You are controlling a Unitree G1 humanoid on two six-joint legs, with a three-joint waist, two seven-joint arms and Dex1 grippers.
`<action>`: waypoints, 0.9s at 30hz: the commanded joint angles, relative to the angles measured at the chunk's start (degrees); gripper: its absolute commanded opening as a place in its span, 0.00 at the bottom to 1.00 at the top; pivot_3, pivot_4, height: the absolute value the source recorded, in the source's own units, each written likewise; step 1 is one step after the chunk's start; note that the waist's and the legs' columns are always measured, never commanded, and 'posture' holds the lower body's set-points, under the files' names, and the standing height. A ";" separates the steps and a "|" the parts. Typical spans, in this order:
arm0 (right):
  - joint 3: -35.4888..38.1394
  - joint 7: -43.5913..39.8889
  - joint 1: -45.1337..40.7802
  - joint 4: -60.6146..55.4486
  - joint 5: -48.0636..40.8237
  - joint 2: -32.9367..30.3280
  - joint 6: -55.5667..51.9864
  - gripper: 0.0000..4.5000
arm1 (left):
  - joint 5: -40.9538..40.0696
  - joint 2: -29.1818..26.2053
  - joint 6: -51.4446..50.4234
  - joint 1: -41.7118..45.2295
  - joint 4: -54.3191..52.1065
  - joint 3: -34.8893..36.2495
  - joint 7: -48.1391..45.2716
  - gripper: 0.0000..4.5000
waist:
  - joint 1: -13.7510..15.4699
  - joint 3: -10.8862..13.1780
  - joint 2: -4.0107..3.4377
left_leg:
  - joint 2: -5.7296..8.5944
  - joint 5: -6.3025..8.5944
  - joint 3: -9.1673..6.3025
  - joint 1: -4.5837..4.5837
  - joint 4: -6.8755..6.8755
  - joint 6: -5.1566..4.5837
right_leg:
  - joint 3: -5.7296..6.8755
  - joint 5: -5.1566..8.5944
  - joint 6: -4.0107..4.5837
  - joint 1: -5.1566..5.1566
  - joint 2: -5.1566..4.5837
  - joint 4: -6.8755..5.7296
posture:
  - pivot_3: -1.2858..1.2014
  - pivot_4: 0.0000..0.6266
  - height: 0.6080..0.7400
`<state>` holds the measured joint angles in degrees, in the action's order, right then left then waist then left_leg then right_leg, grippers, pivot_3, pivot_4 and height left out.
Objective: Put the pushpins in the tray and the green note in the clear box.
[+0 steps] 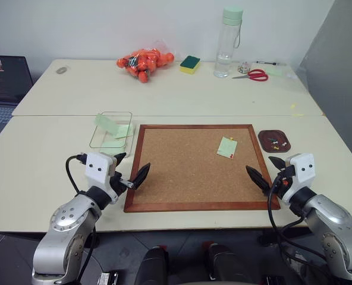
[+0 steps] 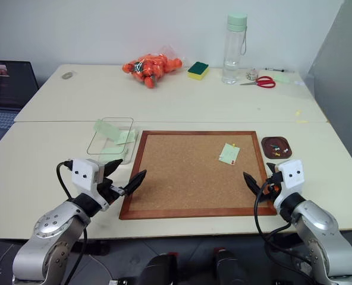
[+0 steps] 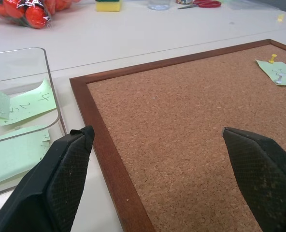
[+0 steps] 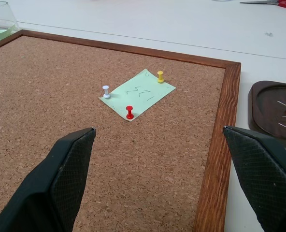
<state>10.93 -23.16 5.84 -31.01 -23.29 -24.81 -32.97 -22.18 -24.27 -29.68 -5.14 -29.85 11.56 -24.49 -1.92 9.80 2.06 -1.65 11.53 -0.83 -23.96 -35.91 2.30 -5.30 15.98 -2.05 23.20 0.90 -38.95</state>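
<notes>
Cork fills the middle of the scene: a wood-framed cork board lies flat on the pale table, and on its right part sits the green note, pinned down by three pushpins — one yellow, one white, one red, each at a corner or edge of the paper. There's handwriting on the note, too small to read. Just off the board's right edge sits the tray, dark brown and shallow, already with a green, a white and a yellow pin lying loose inside. Over on the other side, touching distance from the board's left frame, the clear box holds several pale green notes, some scribbled on.

Both arms hover low at the near edge. The left gripper has its two black fingers spread wide, nothing between them, one over the table beside the frame and one over the cork. The right gripper is just as wide and just as empty, straddling the board's right frame, pointing towards the pinned note.

Along the far side of the table: a bag of orange fruit, a green-and-yellow sponge, a tall clear bottle with a mint cap, and red-handled scissors. A laptop stands at the far left.
</notes>
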 commanded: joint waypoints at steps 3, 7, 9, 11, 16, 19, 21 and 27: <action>-0.57 1.44 -1.20 -1.75 0.49 0.84 1.15 1.00 | -0.78 0.70 1.76 2.74 -0.94 -2.57 -1.27 0.96 | 0.02 0.00 0.00 | 0.01 0.00 -0.01 -0.01 0.00 0.00 | 0.01 0.00 0.00 0.00 0.00 0.00 | 0.52 0.24 1.00; -2.21 2.57 -3.08 -0.68 1.43 1.73 1.31 1.00 | -0.02 1.23 2.90 6.91 1.65 -7.79 -4.11 0.80 | 0.04 0.00 0.00 | 0.04 0.00 0.01 0.00 -0.01 0.00 | 0.00 -0.03 -0.05 0.00 0.00 0.00 | 0.52 0.24 1.00; -3.21 3.12 -4.25 0.03 2.12 2.12 1.30 1.00 | 0.67 1.58 3.49 9.56 4.26 -10.77 -5.61 0.71 | 0.04 0.00 0.00 | 0.05 0.00 0.03 -0.01 -0.01 0.00 | 0.00 -0.07 -0.12 0.00 0.00 0.00 | 0.52 0.24 1.00; -4.22 3.46 -5.43 0.82 3.09 2.50 1.49 1.00 | 1.77 2.02 5.16 12.15 8.46 -12.94 -7.11 0.61 | 0.02 0.00 0.00 | 0.09 0.00 0.02 0.00 -0.01 0.00 | 0.02 -0.14 -0.25 -0.01 0.02 0.00 | 0.52 0.24 1.00; -5.36 5.60 -8.37 2.97 4.90 4.13 1.57 1.00 | 4.52 3.73 8.48 17.40 18.19 -18.46 -10.51 0.36 | -0.06 0.00 0.00 | 0.13 0.00 0.02 0.00 0.00 0.00 | 0.04 -0.14 -0.24 0.00 0.07 -0.01 | 0.52 0.24 1.00; -6.51 6.39 -9.52 4.25 6.09 5.01 1.93 1.00 | 6.07 5.25 10.27 19.54 22.64 -20.82 -11.71 0.20 | 0.03 0.00 0.00 | 0.12 0.00 0.00 -0.02 0.01 0.00 | 0.05 -0.14 -0.23 0.00 0.06 -0.01 | 0.52 0.24 1.00; -7.32 6.86 -10.32 5.09 7.09 5.57 2.18 1.00 | 6.49 6.16 11.18 20.90 24.85 -21.58 -12.48 0.10 | 0.03 0.00 0.00 | 0.12 0.00 0.00 -0.03 0.00 0.00 | 0.04 -0.14 -0.23 0.00 0.06 -0.01 | 0.52 0.24 1.00; -9.14 8.28 -13.38 8.25 9.35 7.22 2.90 1.00 | 8.37 8.89 13.95 24.83 31.74 -23.32 -14.18 0.00 | 0.00 -0.01 0.00 | 0.13 0.00 0.01 -0.03 0.00 0.00 | 0.04 -0.14 -0.24 0.00 0.06 -0.01 | 0.52 0.24 1.00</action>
<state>1.92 -15.66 -6.12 -22.43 -14.66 -17.88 -31.65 -14.68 -16.25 -17.80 18.79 0.58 -10.88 -38.10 -1.92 9.79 2.05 -1.52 11.53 -0.83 -23.99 -35.92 2.30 -5.26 15.84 -2.29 23.20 0.96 -38.97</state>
